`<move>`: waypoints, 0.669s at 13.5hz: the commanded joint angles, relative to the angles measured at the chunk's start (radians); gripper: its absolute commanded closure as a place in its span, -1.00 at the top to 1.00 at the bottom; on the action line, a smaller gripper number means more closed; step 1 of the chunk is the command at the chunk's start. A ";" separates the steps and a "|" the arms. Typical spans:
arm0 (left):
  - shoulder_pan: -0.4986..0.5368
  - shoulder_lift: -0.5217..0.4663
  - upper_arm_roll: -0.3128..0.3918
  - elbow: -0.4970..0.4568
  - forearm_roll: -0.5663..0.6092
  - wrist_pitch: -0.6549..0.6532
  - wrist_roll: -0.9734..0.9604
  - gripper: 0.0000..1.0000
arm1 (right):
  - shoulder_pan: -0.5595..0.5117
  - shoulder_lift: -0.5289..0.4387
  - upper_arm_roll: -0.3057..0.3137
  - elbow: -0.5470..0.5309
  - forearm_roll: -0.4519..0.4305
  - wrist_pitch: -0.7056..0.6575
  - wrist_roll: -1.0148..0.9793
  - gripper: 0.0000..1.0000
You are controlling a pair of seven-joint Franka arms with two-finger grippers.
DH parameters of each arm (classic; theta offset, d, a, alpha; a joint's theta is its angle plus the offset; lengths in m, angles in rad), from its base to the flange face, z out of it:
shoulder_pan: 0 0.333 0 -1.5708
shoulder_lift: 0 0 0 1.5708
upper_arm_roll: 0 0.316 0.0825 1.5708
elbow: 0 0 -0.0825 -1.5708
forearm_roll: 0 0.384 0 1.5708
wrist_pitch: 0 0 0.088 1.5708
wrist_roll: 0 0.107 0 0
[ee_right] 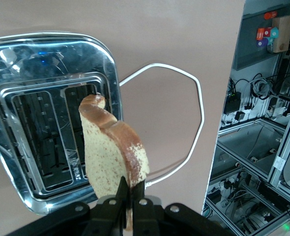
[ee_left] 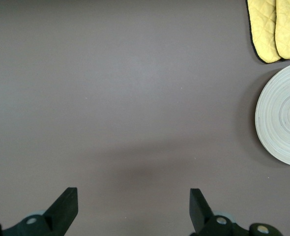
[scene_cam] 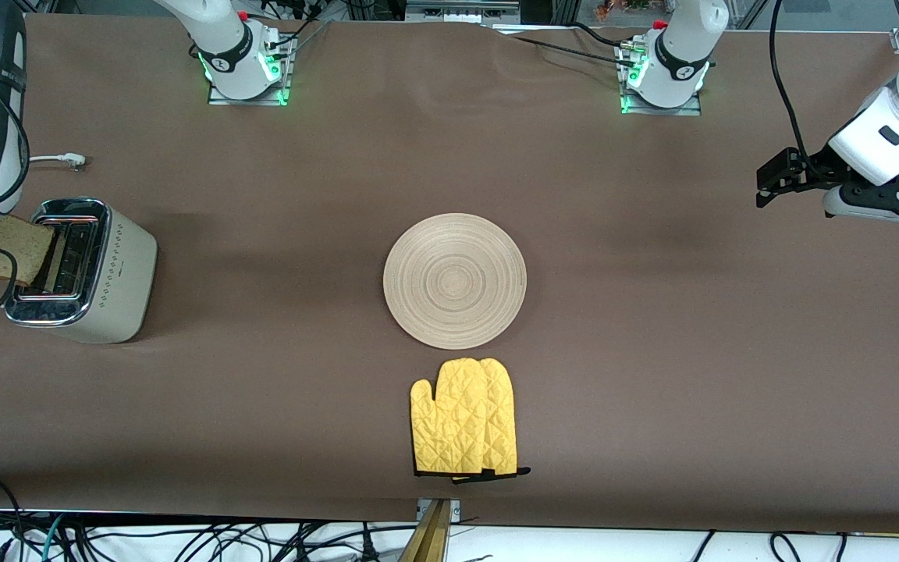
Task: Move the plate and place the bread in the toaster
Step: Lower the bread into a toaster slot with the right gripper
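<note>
The bread [ee_right: 108, 152] is a tan speckled slice with a brown crust, pinched by its lower edge in my right gripper [ee_right: 131, 189], which is shut on it. It hangs upright just over the toaster's [scene_cam: 79, 269] chrome top [ee_right: 46, 54], beside the slots. In the front view the bread [scene_cam: 5, 246] shows at the right arm's end of the table. The round pale plate [scene_cam: 455, 279] lies flat mid-table. My left gripper [ee_left: 133, 194] waits open and empty over bare tablecloth toward the left arm's end, with the plate [ee_left: 282, 115] off to its side.
A yellow oven mitt [scene_cam: 465, 428] lies just nearer to the front camera than the plate. The toaster's white cord [ee_right: 194, 88] loops on the cloth beside it, its plug [scene_cam: 67, 160] farther from the front camera. The table's edge runs close by the toaster.
</note>
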 commanded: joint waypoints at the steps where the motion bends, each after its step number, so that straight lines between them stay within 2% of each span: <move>1: -0.004 0.015 0.002 0.032 -0.012 -0.021 -0.006 1.00 | -0.004 0.010 0.017 -0.004 0.018 0.010 -0.014 -1.00; 9: -0.004 0.016 0.002 0.032 -0.012 -0.021 -0.006 1.00 | -0.022 -0.005 0.016 -0.002 0.023 -0.016 -0.191 -1.00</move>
